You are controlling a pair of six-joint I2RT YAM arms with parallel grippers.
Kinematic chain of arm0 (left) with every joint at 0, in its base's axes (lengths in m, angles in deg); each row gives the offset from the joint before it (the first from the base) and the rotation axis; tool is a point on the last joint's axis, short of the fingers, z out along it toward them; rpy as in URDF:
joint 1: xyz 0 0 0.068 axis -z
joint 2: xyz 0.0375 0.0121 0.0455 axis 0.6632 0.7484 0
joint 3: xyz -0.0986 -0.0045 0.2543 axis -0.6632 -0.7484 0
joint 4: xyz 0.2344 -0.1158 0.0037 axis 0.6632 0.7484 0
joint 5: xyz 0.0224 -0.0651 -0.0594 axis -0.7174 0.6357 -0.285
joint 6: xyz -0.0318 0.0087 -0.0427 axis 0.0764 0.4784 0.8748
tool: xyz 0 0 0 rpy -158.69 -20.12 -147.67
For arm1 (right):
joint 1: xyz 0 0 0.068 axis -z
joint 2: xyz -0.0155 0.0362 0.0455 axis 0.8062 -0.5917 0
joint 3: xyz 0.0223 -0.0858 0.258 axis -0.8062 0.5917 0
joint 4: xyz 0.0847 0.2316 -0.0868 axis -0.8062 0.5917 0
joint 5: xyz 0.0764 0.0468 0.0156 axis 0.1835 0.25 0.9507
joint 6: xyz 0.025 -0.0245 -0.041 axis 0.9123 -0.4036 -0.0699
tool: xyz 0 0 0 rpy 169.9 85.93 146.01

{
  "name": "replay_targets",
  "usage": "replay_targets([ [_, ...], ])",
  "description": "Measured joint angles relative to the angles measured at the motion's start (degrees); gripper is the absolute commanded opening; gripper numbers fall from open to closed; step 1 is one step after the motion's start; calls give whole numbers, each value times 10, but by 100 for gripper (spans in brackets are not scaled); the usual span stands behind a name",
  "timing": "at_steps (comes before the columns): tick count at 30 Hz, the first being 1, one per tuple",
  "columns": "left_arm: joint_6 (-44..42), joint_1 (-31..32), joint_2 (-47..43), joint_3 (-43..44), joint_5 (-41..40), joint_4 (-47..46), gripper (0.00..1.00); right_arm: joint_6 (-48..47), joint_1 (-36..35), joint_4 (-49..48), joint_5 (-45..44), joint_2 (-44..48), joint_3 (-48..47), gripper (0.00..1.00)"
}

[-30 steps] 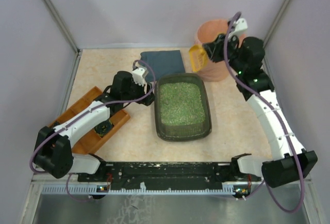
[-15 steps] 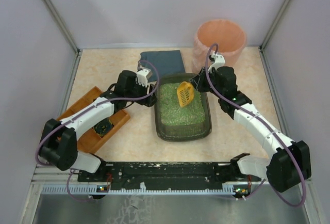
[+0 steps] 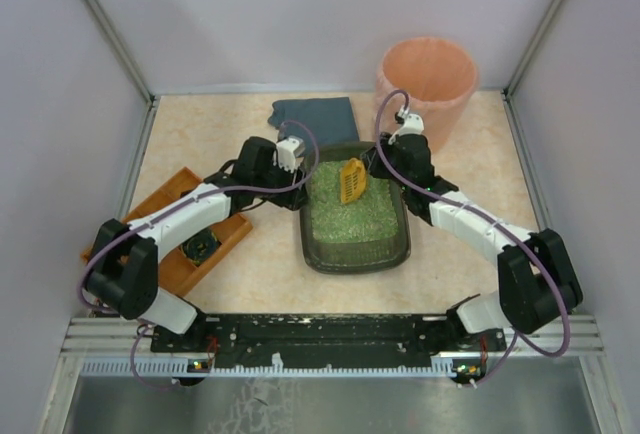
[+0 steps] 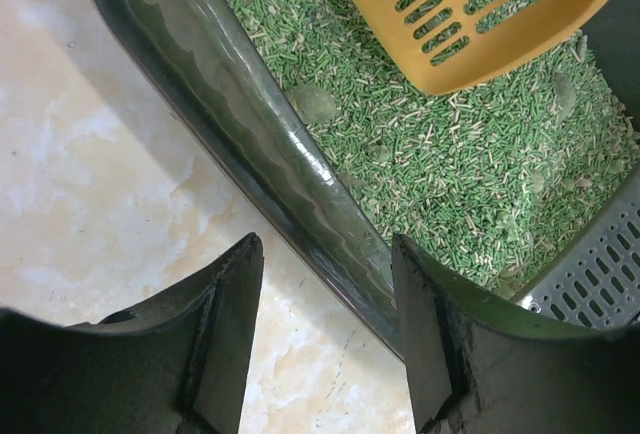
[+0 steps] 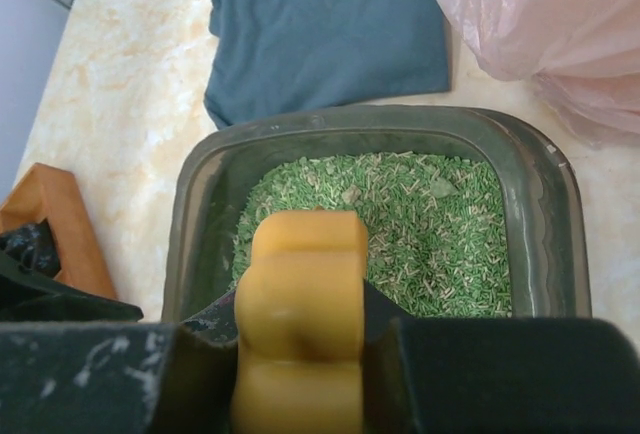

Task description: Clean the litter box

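Observation:
The litter box (image 3: 400, 251) is a dark grey-green tray of green litter (image 3: 352, 216) in the middle of the table. My right gripper (image 3: 380, 167) is shut on the handle (image 5: 300, 294) of a yellow slotted scoop (image 3: 352, 181). The scoop hangs tilted over the far part of the litter (image 5: 430, 234). In the left wrist view the scoop's blade (image 4: 480, 4) sits just above the granules. My left gripper (image 4: 325, 344) stands open at the box's left rim (image 4: 270, 144), one finger outside over the table, the other by the wall. A few pale clumps (image 4: 315, 102) lie in the litter.
A tall peach bin (image 3: 425, 79) lined with a thin bag stands at the back right. Behind the box lies a folded blue-grey cloth (image 3: 315, 114). An orange-brown wooden tray (image 3: 165, 239) sits at the left under the left arm. Walls enclose the table.
My right arm swung down from the peach bin and brought the scoop over the litter. The left gripper slid right to the box's left rim and its jaws narrowed.

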Motion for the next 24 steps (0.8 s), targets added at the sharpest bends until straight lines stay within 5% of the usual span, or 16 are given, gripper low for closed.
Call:
replay_targets([
  [7,-11,12,23,16,0,22,47,32,-26,-10,-17,-40,11,0],
  [24,-29,32,51,44,-2,52,44,201,-61,-168,11,-94,91,0],
])
